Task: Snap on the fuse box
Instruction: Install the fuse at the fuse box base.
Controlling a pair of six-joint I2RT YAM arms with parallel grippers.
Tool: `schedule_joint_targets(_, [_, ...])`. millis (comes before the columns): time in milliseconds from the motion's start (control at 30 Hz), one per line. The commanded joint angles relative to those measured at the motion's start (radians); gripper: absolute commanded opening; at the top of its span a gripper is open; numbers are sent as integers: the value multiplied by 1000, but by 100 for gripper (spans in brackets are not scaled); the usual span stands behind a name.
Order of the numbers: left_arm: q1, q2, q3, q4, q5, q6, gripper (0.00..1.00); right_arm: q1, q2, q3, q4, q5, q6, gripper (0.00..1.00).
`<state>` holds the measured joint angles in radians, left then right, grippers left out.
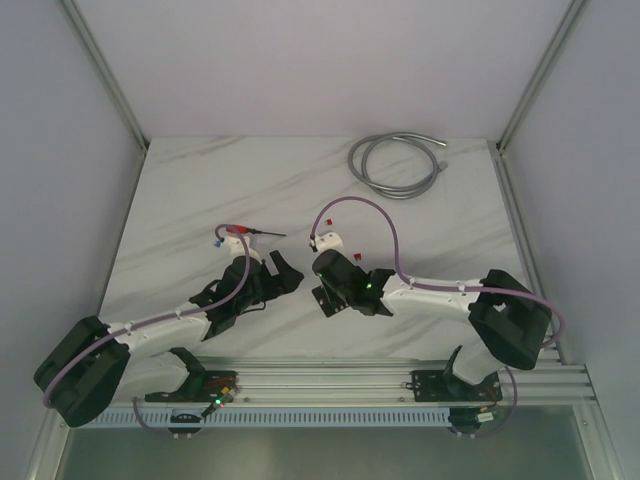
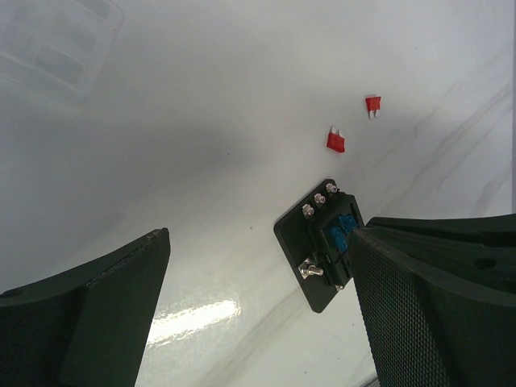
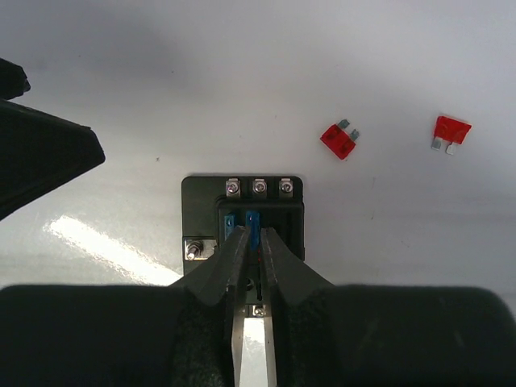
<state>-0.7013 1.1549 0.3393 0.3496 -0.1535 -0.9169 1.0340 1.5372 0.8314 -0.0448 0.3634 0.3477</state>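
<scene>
One fuse box (image 3: 201,201) lies under the narrowed right pincer (image 3: 252,239), beside the wide left pincer (image 2: 260,235).

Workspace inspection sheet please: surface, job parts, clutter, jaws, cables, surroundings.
Surface: white marbled table, glare patches.
Job's things: small black square plastic fuse box flat on the table, blue fuse seated in it.
Clutter: two loose red fuses; red-handled screwdriver; clear plastic case.
Grippers: right gripper jaws shut on the blue fuse; left gripper jaws open, empty, beside the box.
Cables: grey coiled hose at the far edge; purple arm cables.
Surroundings: plain white walls, aluminium frame.
</scene>
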Motion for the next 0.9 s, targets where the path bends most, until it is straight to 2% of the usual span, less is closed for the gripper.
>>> schedule_joint_targets(0, [3,-2,20,-6,12,-5,100,-4,-3,27,-13,28,14,15])
schedule_joint_targets(233, [3,-1,22,-7,15,-4,100,-20,33,21,-36,21,20,13])
schedule_joint_targets(500, [3,1,23,-8,17,-4,100,-20,-27,17,-6,-6,11,15])
schedule_joint_targets(867, [3,3,25,-8,18,-4,100,-31,-3,27,-58,6,18,16])
